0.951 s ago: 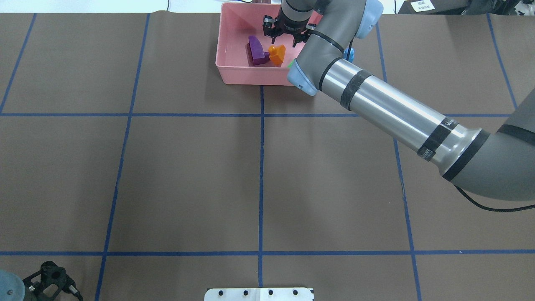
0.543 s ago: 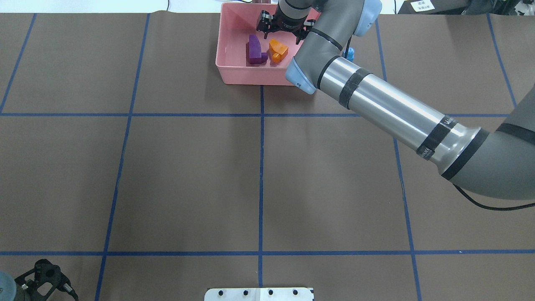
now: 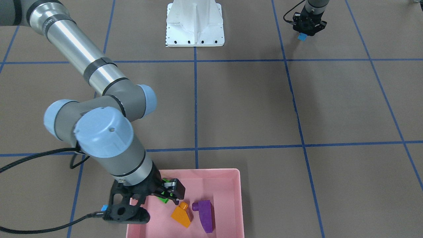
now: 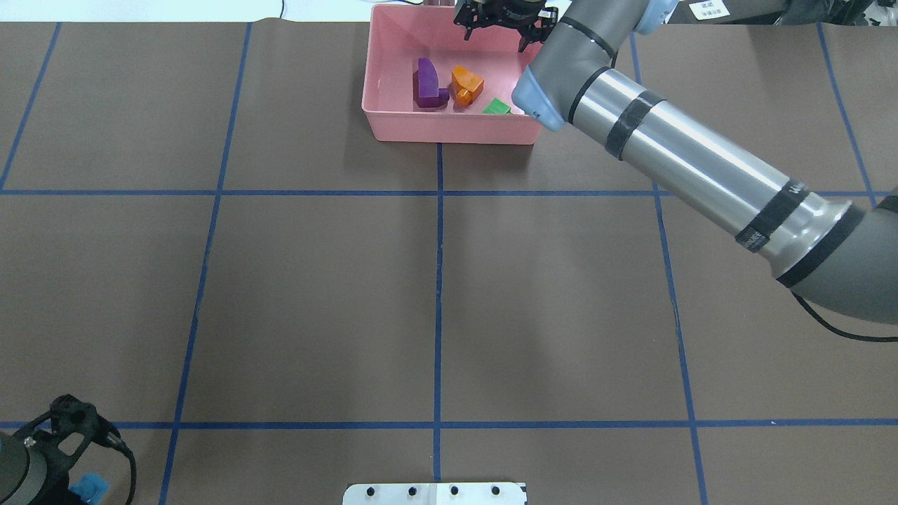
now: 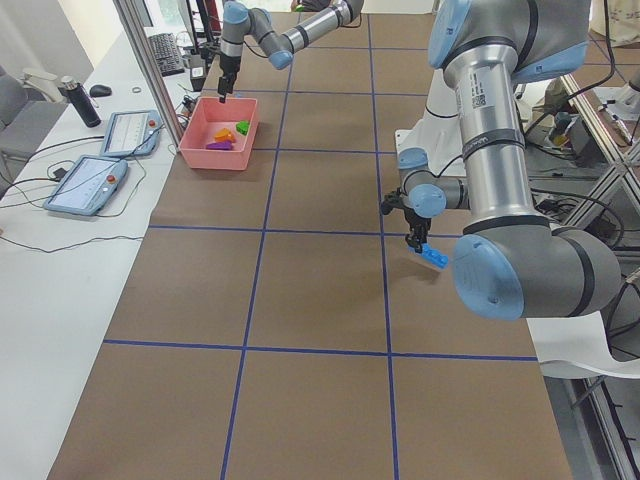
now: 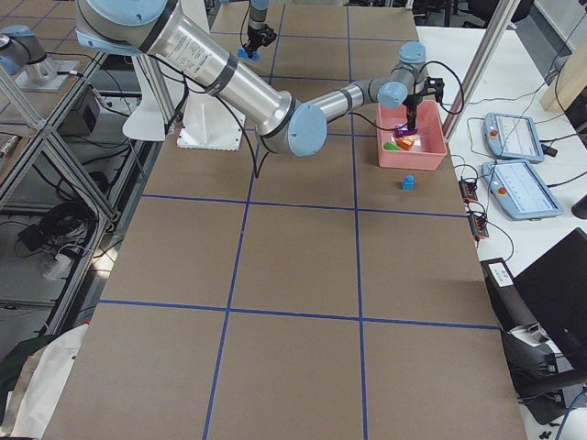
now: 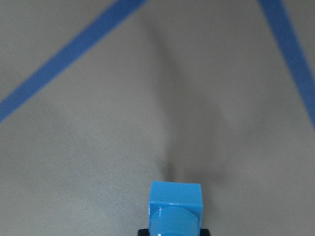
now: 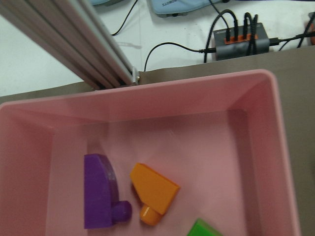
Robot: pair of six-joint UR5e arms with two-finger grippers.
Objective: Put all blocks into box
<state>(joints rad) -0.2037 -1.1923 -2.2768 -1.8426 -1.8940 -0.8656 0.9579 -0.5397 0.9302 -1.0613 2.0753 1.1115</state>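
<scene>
- The blocks are judged light, rigid and glossy, so some slipperiness between the pads is expected. The flat opposite side faces are the likeliest hold, not the studs or the sloped faces.
- The box (image 4: 449, 132) is placed at the far edge of the tabletop, about midway along it. Inside it lie the purple block (image 4: 424, 84), the orange block (image 4: 466, 84) and the green block (image 4: 497, 106).
- The small light-blue block (image 6: 408, 182) is seen on the tabletop just outside the box, on the side towards the right edge.
- The right claw (image 4: 501, 21) is held above the far part of the box with its fingers spread wide. Nothing is gripped or touched by it.
- The long light-blue block (image 7: 175, 206) is pinched at one end by the left claw (image 3: 305, 28), towards the near left corner of the tabletop and well apart from the box. It appears to be carried clear of the surface.
</scene>
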